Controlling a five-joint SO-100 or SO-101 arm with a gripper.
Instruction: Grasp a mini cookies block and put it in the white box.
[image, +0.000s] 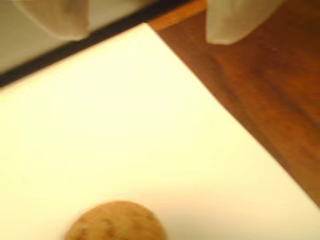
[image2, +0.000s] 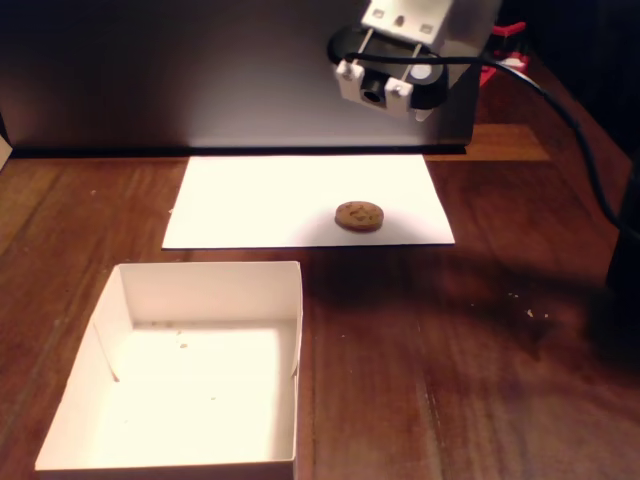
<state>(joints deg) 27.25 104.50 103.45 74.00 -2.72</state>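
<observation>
The small round golden-brown cookie (image2: 359, 215) lies on a flat white paper sheet (image2: 260, 200). The shallow white cardboard box (image2: 200, 290) sits nearby, empty. The gripper (image: 145, 30) hangs above with fingers spread, holding nothing.

Round speckled mini cookies block (image2: 359, 215) lies flat (on paper); open white box (image2: 200, 290) sits empty nearby

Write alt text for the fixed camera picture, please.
A small round cookie lies on a white paper sheet on a wooden table. An open white box sits nearer the camera, and the robot arm's camera head hangs above the sheet.
</observation>
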